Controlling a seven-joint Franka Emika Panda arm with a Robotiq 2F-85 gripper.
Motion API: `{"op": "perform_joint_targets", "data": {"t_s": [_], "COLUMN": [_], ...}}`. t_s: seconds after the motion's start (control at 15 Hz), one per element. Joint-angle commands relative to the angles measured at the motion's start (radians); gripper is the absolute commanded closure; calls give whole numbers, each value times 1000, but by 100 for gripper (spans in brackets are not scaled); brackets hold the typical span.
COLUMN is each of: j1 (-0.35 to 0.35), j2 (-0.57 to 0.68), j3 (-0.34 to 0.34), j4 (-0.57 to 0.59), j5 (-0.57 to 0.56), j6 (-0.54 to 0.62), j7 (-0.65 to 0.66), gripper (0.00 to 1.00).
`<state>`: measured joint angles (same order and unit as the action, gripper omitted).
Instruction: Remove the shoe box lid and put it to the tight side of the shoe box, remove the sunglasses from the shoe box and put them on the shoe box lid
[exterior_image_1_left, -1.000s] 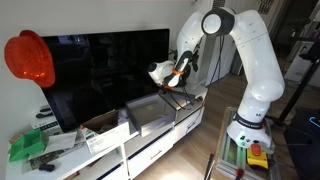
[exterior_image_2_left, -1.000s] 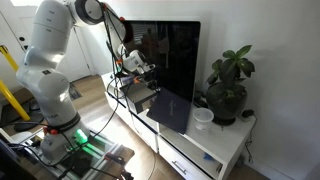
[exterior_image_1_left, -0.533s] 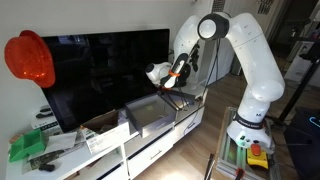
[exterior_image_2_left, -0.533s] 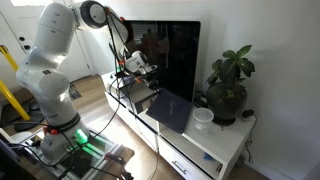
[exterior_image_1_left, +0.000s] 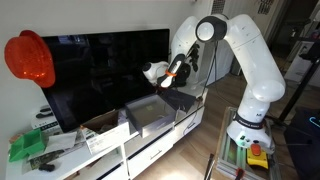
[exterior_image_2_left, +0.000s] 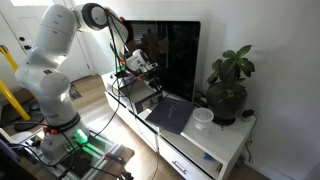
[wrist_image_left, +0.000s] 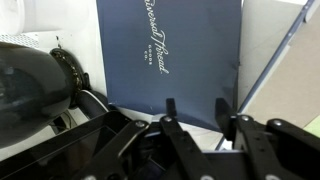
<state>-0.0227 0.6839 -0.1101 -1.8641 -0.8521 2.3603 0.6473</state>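
Shoe box lid (exterior_image_2_left: 172, 112) off, lying flat on desk (exterior_image_2_left: 226, 138) just beside open shoe box (exterior_image_1_left: 152, 112). Claw (exterior_image_1_left: 170, 78) hovers near lid. Wrist view: dark lid beyond fingers, nothing gripped. Step judged: lid transfer. Next move: lift clear of lid.

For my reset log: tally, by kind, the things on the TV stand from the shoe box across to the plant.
TV: 1
shoe box: 1
shoe box lid: 1
white cup: 1
potted plant: 1
Total: 5
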Motion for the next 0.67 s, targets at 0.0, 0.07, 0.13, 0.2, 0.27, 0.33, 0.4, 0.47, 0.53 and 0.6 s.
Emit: {"op": "perform_joint_targets", "data": {"t_s": [0.0,0.07,0.13,0.2,0.27,0.33,0.4,0.47,0.53,0.6], "j1": [24,30,35,39,40,41,40,43,50,57], "j2": [-17,-28,-41,-58,-76,-99,-126,-150,-176,-201], "j3": [-22,-24,-28,-27,-22,-14,-2,6,11,17], "j4": [11,8,3,-5,-13,-25,-40,-53,-66,-78], "j5": [42,42,35,43,56,79,115,157,197,243], "j6": [0,-6,-8,-19,-25,-35,-47,-64,-86,-115], "j7": [-35,-34,-37,-34,-36,-34,-39,-43,-45,-50], "gripper": [24,18,10,3,1,0,0,0,0,0]}}
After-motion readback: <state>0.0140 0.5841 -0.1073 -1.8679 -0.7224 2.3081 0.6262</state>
